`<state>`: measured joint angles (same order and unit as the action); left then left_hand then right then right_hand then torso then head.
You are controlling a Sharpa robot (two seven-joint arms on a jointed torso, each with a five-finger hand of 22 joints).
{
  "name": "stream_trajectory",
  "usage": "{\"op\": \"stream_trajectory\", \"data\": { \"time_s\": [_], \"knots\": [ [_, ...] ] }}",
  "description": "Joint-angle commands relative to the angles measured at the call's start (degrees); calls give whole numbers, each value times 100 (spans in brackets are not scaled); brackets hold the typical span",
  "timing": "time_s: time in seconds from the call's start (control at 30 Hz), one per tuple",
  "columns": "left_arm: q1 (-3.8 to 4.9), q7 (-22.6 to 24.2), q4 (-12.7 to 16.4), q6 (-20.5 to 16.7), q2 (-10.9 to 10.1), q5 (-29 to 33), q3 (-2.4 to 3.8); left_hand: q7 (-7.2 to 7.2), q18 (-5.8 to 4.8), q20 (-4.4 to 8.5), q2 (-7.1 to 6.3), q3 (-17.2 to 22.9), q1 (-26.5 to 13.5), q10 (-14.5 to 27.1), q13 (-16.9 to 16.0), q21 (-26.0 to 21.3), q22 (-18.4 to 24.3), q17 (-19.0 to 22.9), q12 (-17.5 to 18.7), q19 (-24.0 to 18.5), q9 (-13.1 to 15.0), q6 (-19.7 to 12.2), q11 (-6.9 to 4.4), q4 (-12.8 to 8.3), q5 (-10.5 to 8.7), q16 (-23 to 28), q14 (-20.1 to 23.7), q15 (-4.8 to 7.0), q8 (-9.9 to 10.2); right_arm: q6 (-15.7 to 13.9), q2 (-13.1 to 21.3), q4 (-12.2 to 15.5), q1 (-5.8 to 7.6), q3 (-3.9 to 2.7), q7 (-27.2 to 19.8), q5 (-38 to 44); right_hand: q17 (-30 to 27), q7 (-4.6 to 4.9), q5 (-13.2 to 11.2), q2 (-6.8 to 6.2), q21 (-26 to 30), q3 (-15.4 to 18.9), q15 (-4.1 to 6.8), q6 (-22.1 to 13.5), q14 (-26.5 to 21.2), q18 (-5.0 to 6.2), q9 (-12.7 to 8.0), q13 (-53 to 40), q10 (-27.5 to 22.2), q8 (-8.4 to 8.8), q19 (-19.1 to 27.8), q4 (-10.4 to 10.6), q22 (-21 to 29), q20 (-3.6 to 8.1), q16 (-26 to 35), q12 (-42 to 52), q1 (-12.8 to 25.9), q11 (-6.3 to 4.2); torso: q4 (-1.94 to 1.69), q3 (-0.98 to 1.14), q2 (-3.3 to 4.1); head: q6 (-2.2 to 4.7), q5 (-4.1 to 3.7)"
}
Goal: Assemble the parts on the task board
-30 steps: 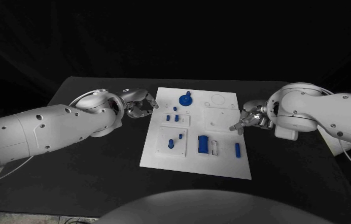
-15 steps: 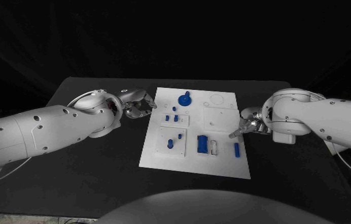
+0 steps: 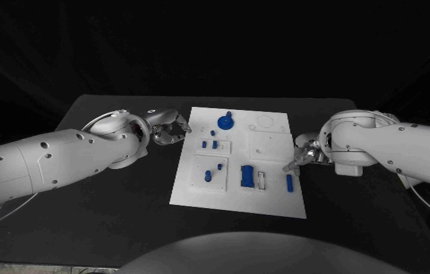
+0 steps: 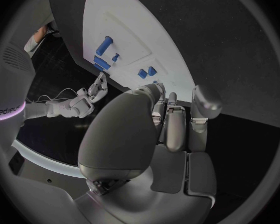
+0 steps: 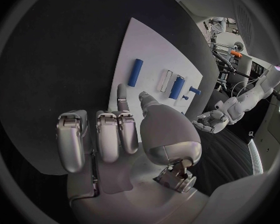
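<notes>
The white task board (image 3: pixel 269 196) lies in the middle of the black table. On it are a blue round knob (image 3: pixel 227 122), several small blue pegs (image 3: pixel 210 144), a blue block (image 3: pixel 248 176) and a blue bar (image 3: pixel 290 184). My right hand (image 3: pixel 303 153) hovers at the board's right edge, just above the bar (image 5: pixel 135 72). One finger and the thumb stretch toward the bar, and the hand holds nothing. My left hand (image 3: pixel 169 128) hangs off the board's left edge, level with the knob, fingers loosely bent and empty. The left wrist view shows the board (image 4: pixel 134 30) beyond that hand (image 4: pixel 171 124).
Bare black table (image 3: pixel 107 212) lies on both sides of the board and in front of it. A white rectangular frame (image 3: pixel 263 180) sits beside the blue block. Shallow round outlines (image 3: pixel 266 122) mark the board's far right corner.
My right hand has moved along the board's right edge toward me, closer to the blue bar. The left hand and the parts have stayed put.
</notes>
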<state>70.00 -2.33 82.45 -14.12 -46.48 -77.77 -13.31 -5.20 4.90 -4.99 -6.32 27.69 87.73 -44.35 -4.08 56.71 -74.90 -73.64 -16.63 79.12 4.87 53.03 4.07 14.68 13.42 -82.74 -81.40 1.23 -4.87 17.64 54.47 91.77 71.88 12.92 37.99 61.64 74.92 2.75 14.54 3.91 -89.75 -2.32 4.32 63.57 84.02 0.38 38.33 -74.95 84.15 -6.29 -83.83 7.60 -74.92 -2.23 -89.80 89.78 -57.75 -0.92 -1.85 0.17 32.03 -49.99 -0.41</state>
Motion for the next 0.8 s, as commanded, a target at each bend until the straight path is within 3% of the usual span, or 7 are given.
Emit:
{"op": "stream_trajectory", "data": {
  "time_s": [0.03,0.27,0.63,0.8],
  "knots": [
    [2,-30,7,55,12,20,3,-46,99,-2,34,23,-42,-35,3,-12,-723,-2,-11,-45,6,6,-5,-4,35,16,-1,-18,-29,86,-23,-17,-57,4,37,86,1508,12,14,22,26,-38,12,32,598,-22,-19,-1505,585,26,-588,12,-1488,32,-20,22,65,-16,-2,3,-1,-1,0],
    [2,-45,8,80,11,20,3,-46,99,-2,34,23,-42,-35,3,-12,-723,-2,-11,-45,6,6,-5,-4,35,16,-1,-18,-29,-32,-79,-63,-193,3,19,8,1508,12,28,28,53,-44,12,40,598,-14,-27,-1505,585,28,-573,10,-1477,32,-20,22,67,-18,-5,12,0,-1,25],
    [2,-69,14,117,1,20,3,-47,101,-2,31,23,-46,-38,3,-24,-720,10,-11,-48,6,5,-1,-4,34,21,5,-19,-28,-102,-103,-95,-231,3,21,2,1508,14,77,30,101,-73,13,32,598,0,-66,-1505,585,58,-547,-25,-1458,32,-20,22,55,-17,0,-2,2,-1,17],
    [2,-73,17,125,5,20,3,-47,101,-2,31,23,-46,-38,3,-24,-720,10,-11,-48,6,5,-1,-4,34,21,5,-19,-28,-119,-120,-106,-248,3,24,3,1508,42,343,1,149,-197,2,-39,598,14,-192,-1505,585,166,-521,-191,-1439,26,-20,22,-52,4,2,-4,2,-1,6]
  ]
}}
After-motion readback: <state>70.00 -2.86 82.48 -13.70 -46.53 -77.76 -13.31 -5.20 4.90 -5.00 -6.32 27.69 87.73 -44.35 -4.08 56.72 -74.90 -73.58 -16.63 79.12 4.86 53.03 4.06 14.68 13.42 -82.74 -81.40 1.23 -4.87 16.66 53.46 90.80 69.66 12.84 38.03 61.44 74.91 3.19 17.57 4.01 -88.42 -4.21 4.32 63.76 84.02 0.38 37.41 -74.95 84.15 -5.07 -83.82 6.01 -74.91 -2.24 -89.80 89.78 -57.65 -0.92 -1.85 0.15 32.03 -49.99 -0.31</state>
